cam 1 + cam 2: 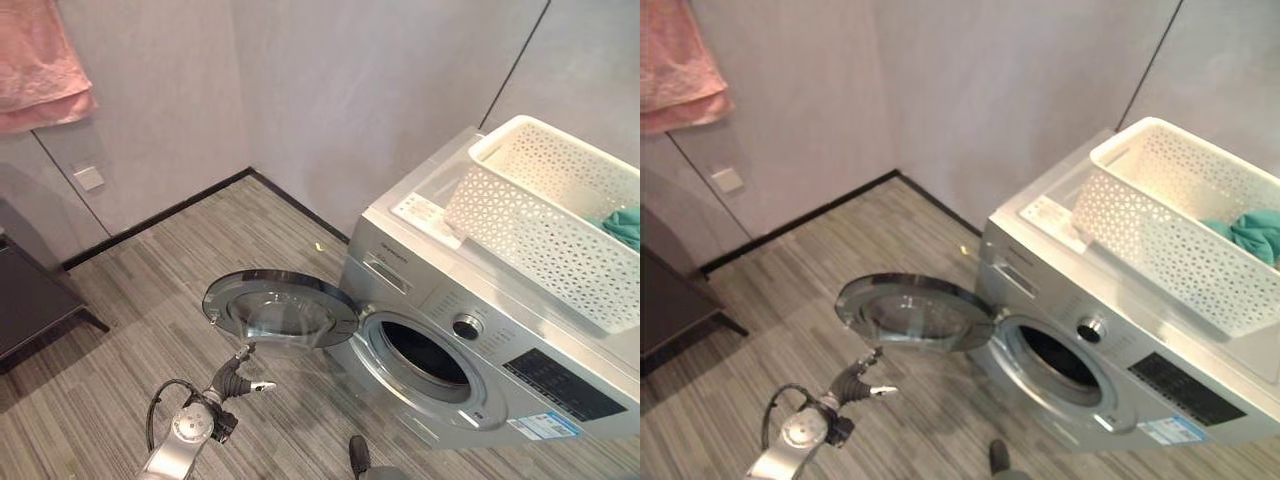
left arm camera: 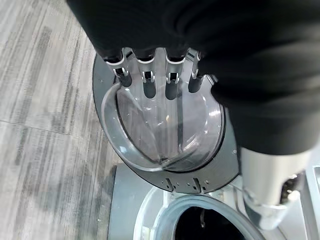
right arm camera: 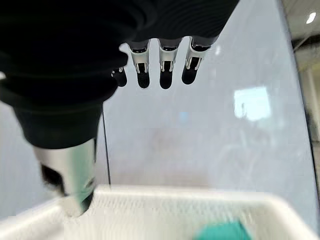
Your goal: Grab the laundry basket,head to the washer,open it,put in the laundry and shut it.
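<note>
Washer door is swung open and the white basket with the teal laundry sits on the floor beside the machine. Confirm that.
Not quite. The washer door is swung open, but the white basket holding the teal laundry sits on top of the washer, not on the floor. The left eye view shows it. The left hand is by the door; the right hand hovers above the basket.

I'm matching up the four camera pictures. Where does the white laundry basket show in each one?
Left eye view: white laundry basket at upper right, on top of the washer.
Right eye view: same place, upper right on the washer.
Left wrist view: not in it; the open washer door lies past the left hand.
Right wrist view: its rim runs beyond the right hand.
Shared landmark: the teal cloth inside the basket.
</note>
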Motion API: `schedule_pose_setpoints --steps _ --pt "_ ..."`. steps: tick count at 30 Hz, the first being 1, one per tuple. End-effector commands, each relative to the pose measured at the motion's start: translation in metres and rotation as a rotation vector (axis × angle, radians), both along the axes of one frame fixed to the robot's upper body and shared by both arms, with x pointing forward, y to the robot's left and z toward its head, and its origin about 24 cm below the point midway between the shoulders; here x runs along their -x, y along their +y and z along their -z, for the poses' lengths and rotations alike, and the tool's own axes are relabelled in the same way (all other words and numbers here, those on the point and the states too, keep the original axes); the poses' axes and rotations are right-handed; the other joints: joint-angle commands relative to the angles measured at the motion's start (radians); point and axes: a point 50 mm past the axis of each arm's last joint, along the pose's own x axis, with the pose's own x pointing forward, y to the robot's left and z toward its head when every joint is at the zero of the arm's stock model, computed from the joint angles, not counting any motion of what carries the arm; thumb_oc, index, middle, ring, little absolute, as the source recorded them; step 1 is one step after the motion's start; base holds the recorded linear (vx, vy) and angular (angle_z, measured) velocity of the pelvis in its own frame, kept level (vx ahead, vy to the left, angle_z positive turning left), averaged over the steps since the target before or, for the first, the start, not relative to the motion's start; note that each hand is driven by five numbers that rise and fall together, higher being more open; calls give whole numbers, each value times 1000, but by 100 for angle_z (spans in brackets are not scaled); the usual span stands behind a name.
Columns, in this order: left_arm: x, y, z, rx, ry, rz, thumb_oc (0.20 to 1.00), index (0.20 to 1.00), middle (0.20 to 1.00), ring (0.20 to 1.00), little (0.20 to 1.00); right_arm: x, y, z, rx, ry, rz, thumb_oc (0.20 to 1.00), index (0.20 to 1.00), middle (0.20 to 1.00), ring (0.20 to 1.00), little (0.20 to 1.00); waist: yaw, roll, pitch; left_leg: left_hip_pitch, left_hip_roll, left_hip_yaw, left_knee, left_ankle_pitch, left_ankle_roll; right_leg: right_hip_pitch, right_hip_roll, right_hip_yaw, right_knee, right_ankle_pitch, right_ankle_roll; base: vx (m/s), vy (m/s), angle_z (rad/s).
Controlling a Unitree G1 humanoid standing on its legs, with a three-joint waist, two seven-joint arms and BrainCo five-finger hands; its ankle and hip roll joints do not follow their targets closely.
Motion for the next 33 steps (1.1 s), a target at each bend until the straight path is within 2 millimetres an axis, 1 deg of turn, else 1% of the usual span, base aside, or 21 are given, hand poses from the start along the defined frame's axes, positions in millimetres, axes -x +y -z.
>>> schedule_pose_setpoints --steps 1,2,3,4,5,6,7,9,11,13,14,16,21,22,23,24,25,30,32,33 --pt "-3 6 -10 0 -44 52 1000 1000 1000 1000 1000 -4 2 -26 57 -8 3 1000 1000 1000 1000 1000 50 -47 -23 53 -31 -1 -41 70 42 -133 -31 -16 141 -41 -5 18 -36 9" --pt "-2 5 -8 3 -34 54 1000 1000 1000 1000 1000 -13 6 -25 66 15 -6 1000 1000 1000 1000 1000 48 -45 -23 49 -30 -1 -41 75 41 -133 -30 -17 139 -42 -6 29 -63 1" --pt "0 2 -2 6 -6 65 1000 1000 1000 1000 1000 -26 8 -19 74 50 5 1000 1000 1000 1000 1000 51 -41 -21 42 -25 -1 -43 85 39 -134 -29 -22 134 -45 -8 27 -50 -3" --pt "0 1 -2 11 -6 60 1000 1000 1000 1000 1000 -29 10 -21 80 50 0 1000 1000 1000 1000 1000 47 -36 -22 42 -25 -1 -44 85 39 -134 -29 -22 134 -45 -8 56 -52 -1" --pt "1 0 2 10 9 65 1000 1000 1000 1000 1000 -33 10 -17 82 71 6 1000 1000 1000 1000 1000 49 -29 -20 43 -16 3 -46 85 39 -130 -23 -27 131 -56 -9 18 -41 5" --pt "0 -4 5 21 19 65 1000 1000 1000 1000 1000 -39 13 -17 87 80 4 1000 1000 1000 1000 1000 45 -24 -16 34 -17 1 -44 98 35 -135 -24 -28 130 -50 -12 55 -60 4" --pt "-1 -8 6 30 25 68 1000 1000 1000 1000 1000 -42 13 -15 76 88 6 1000 1000 1000 1000 1000 46 -15 -16 34 -11 3 -47 99 35 -132 -20 -33 127 -60 -13 -6 -67 1" --pt "-2 -11 7 40 31 73 1000 1000 1000 1000 1000 -42 9 -12 57 103 25 1000 1000 1000 1000 1000 47 -14 -11 18 -11 -1 -50 119 30 -139 -22 -40 122 -58 -18 13 -74 4" --pt "-2 -13 7 44 38 84 1000 1000 1000 1000 1000 -35 -2 -8 53 158 78 1000 1000 1000 1000 1000 48 -5 -4 9 3 0 -57 134 26 -141 -12 -51 125 -74 -23 34 -80 9" --pt "-3 -15 6 56 38 102 1000 1000 1000 1000 1000 -24 -16 -7 55 188 155 1000 1000 1000 1000 1000 49 -3 -2 0 12 -3 -62 150 18 -141 -6 -59 125 -83 -30 22 -70 5" --pt "-3 -15 6 57 39 102 1000 1000 1000 1000 1000 -24 -16 -8 56 188 155 1000 1000 1000 1000 1000 48 -3 -2 0 12 -4 -63 151 18 -141 -6 -60 125 -84 -31 18 -60 3" --pt "-3 -16 5 60 36 104 1000 1000 1000 1000 1000 -21 -23 -7 53 191 195 1000 1000 1000 1000 1000 49 -1 1 -6 17 -6 -65 164 14 -142 1 -64 125 -86 -33 6 -54 9" --pt "-3 -15 2 68 30 108 1000 1000 1000 1000 1000 -6 -41 0 18 216 293 1000 1000 1000 1000 1000 53 9 1 -19 28 -9 -72 203 5 -146 12 -65 118 -93 -39 14 -58 -1" --pt "-3 -15 1 67 31 115 1000 1000 1000 1000 1000 -2 -44 1 17 227 314 959 959 959 959 959 53 9 -1 -23 31 -10 -74 207 3 -148 14 -68 118 -96 -40 19 -70 -5" --pt "-2 -14 1 68 33 119 1000 1000 1000 1000 1000 4 -50 4 19 262 349 959 959 959 959 959 55 14 1 -29 33 -10 -75 221 0 -150 16 -68 118 -99 -42 12 -63 -1" --pt "-1 -14 0 71 33 118 1000 1000 1000 1000 1000 6 -52 5 14 269 360 959 959 959 959 959 55 16 2 -32 34 -9 -75 227 -1 -151 18 -69 118 -100 -43 8 -50 -2" --pt "-1 -14 0 71 34 118 1000 1000 1000 1000 1000 6 -52 6 13 270 360 937 937 937 937 937 55 15 1 -33 34 -9 -75 227 -1 -152 18 -69 119 -100 -44 0 0 0" --pt "3 -12 0 78 45 115 1000 1000 1000 1000 1000 13 -59 14 -25 319 392 890 890 890 890 890 57 32 10 -51 40 -10 -75 267 -9 -162 23 -73 119 -110 -50 5 -31 2" --pt "3 -11 -1 84 44 110 1000 1000 1000 1000 1000 14 -59 20 -42 343 393 903 903 903 903 903 59 38 17 -58 43 -9 -75 282 -11 -169 24 -75 120 -111 -52 -11 -36 0" --pt "4 -10 -1 83 45 110 1000 1000 1000 1000 1000 14 -59 21 -47 354 393 937 937 937 937 937 60 41 20 -62 43 -9 -75 287 -12 -171 26 -75 119 -112 -53 -16 -31 1"
